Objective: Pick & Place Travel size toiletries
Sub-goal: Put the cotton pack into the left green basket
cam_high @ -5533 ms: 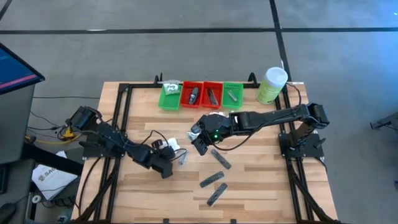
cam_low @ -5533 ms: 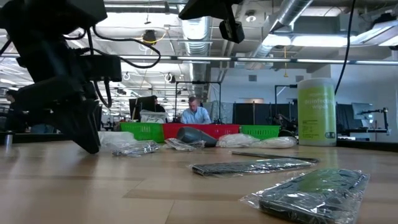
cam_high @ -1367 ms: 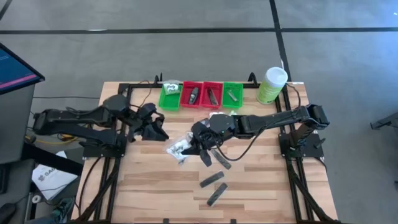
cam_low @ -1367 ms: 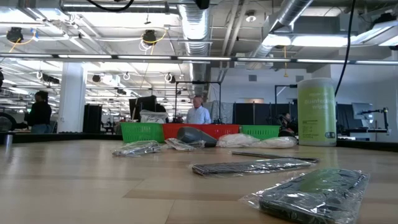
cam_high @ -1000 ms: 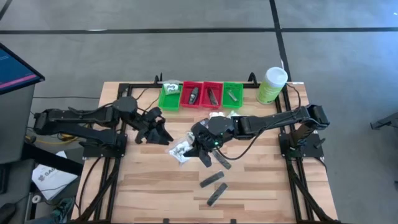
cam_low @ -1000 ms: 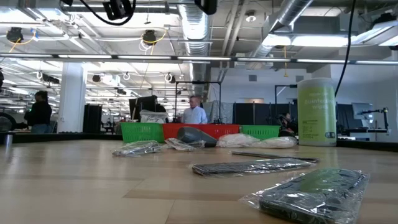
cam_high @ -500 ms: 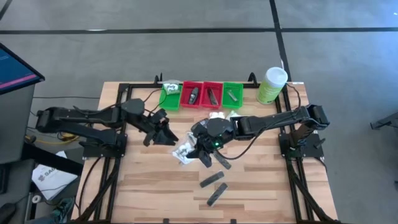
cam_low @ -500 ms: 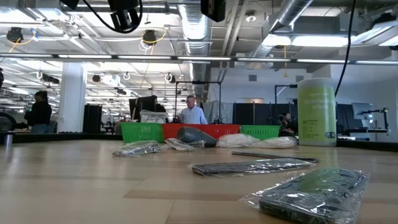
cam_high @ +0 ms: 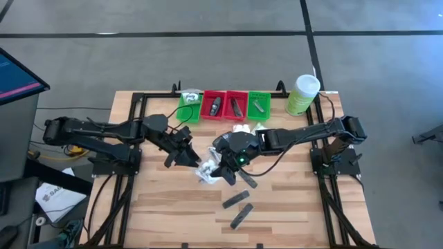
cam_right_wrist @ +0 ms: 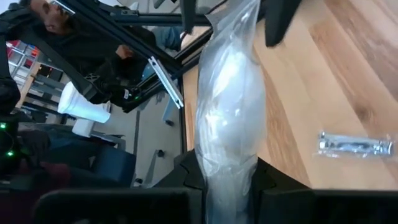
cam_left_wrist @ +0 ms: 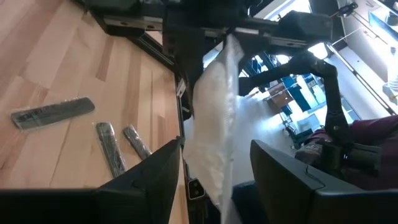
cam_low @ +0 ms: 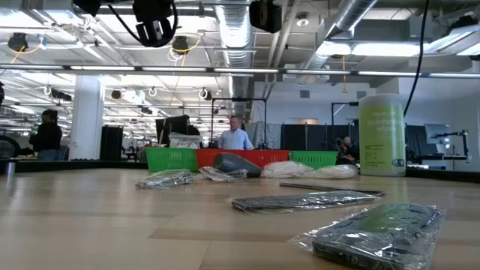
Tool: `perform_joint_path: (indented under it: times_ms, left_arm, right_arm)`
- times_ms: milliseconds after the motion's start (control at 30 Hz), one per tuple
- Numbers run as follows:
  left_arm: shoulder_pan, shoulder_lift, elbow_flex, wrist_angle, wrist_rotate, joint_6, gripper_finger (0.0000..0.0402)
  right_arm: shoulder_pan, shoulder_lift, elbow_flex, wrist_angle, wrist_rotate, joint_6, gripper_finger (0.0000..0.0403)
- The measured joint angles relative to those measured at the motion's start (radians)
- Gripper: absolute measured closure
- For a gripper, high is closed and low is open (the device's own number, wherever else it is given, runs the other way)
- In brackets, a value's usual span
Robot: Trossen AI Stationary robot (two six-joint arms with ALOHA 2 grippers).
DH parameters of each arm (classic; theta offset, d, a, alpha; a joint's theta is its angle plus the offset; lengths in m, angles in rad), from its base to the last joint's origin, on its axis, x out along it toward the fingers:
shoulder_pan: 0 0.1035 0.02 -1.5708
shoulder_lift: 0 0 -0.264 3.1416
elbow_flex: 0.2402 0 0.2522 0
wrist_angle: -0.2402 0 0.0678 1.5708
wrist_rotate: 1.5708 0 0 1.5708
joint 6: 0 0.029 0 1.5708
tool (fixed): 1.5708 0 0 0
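High view: I see the wooden table (cam_high: pixel 291 200) with both arms reaching to its middle. At the far edge stand the pale green canister (cam_high: pixel 302 95) and a row of four trays: green (cam_high: pixel 187 111), red (cam_high: pixel 214 106), red (cam_high: pixel 237 106), green (cam_high: pixel 259 104). Three dark grey bars (cam_high: pixel 236 200) lie on the near half, wrapped in clear film.

The right gripper (cam_high: pixel 218 168) is clamped on a white soft packet (cam_high: pixel 210 169), held off the wood near table centre; in the right wrist view the packet (cam_right_wrist: pixel 229 118) stands up between the closed fingers. The left gripper (cam_high: pixel 181 153) sits just beside it, fingers spread on either side of the packet (cam_left_wrist: pixel 214 118), not gripping. A small silvery tube (cam_right_wrist: pixel 356 145) lies on the wood nearby.
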Motion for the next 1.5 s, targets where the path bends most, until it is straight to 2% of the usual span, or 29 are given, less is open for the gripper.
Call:
perform_joint_path:
  times_ms: [433,900,1033,1333,1500]
  left_arm:
    - [0.0,0.0,0.0,0.004,-0.053,0.02,0.0211]
    - [0.0,0.0,0.0,0.005,-0.133,0.051,0.0217]
    - [0.0,0.0,0.0,0.005,-0.134,0.071,0.0257]
    - [0.0,0.0,0.0,0.005,-0.132,0.071,0.039]
    - [0.0,0.0,0.0,0.005,-0.132,0.069,0.0399]
  right_arm:
    - [-0.035,0.0,0.0,-0.003,-0.042,0.108,0.0365]
    - [-0.046,0.0,0.0,-0.002,-0.044,0.113,0.0363]
    - [-0.046,0.0,0.0,-0.002,-0.044,0.113,0.0363]
    - [-0.052,0.001,0.0,-0.001,-0.043,0.108,0.0357]
    - [-0.051,0.001,0.0,0.002,-0.041,0.107,0.0341]
